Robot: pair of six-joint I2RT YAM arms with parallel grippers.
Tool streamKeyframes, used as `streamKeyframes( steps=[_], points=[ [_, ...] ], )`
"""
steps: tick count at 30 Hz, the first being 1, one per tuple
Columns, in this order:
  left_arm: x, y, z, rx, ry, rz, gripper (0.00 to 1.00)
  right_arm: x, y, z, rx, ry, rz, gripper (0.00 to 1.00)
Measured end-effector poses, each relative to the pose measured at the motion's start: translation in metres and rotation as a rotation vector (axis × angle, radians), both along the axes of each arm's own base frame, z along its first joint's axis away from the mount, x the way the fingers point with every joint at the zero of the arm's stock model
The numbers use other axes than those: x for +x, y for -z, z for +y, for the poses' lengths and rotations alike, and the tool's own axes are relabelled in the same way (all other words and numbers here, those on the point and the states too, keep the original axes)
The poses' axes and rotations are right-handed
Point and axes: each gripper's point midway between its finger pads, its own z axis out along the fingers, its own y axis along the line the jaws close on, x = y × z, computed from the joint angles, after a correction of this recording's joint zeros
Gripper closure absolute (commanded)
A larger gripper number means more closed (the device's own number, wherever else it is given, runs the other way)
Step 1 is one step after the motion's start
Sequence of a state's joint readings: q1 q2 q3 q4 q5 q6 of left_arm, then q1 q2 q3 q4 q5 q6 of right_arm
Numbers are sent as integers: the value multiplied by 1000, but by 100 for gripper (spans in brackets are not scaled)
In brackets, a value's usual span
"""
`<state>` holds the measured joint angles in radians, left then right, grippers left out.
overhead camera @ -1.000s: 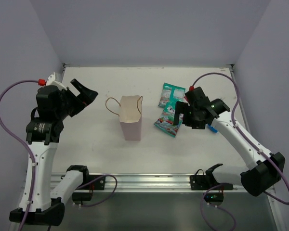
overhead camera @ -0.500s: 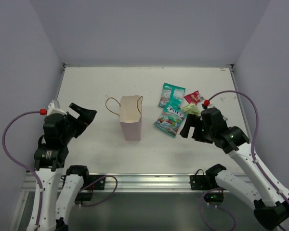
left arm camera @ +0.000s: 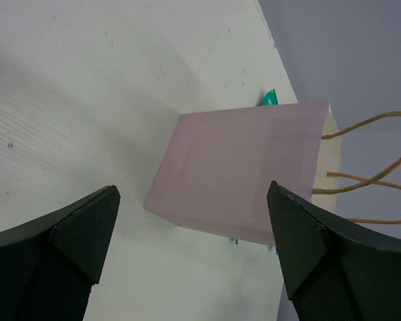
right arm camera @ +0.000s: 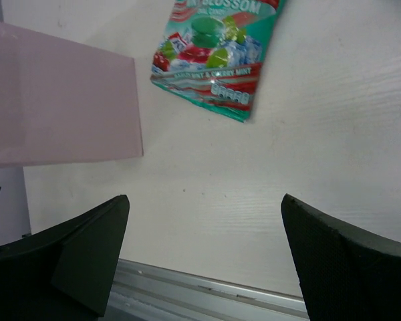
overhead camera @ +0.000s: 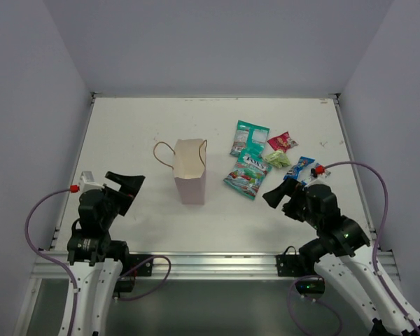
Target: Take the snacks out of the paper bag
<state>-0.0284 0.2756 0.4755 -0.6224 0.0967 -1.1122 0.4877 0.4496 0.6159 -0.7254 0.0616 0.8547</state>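
Observation:
The pale pink paper bag (overhead camera: 190,175) stands upright mid-table, its brown cord handles (overhead camera: 164,153) hanging to the left; it also shows in the left wrist view (left arm camera: 244,170) and the right wrist view (right arm camera: 60,107). Several snacks lie on the table to its right: two teal packets (overhead camera: 248,138) (overhead camera: 246,173), a red-pink one (overhead camera: 281,142), a light green one (overhead camera: 278,159) and a blue one (overhead camera: 299,167). The nearer teal packet (right arm camera: 214,57) fills the top of the right wrist view. My left gripper (overhead camera: 124,186) is open, near-left of the bag. My right gripper (overhead camera: 278,193) is open, near the snacks.
The metal rail (overhead camera: 217,264) runs along the table's near edge, and it shows at the bottom of the right wrist view (right arm camera: 207,297). Purple walls close the table on the left, back and right. Purple cables loop beside both arms.
Both arms have drawn back toward the near edge, away from the bag and the snacks. The red-pink, green and blue packets, earlier hidden under the right arm, now show.

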Motion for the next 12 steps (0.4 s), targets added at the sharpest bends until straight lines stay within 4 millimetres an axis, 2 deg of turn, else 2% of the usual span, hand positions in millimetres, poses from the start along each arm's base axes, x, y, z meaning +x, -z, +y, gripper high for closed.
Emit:
streamKeyframes(
  steps=[7, 9, 12],
  points=[
    [-5, 5, 2, -40, -34, -54, 0, -11, 69, -7, 56, 137, 167, 1],
    [-7, 5, 3, -55, -48, -77, 0, -12, 78, -9, 67, 163, 183, 1],
    [-8, 7, 4, -75, -63, -112, 0, -10, 74, -11, 98, 187, 147, 1]
  ],
)
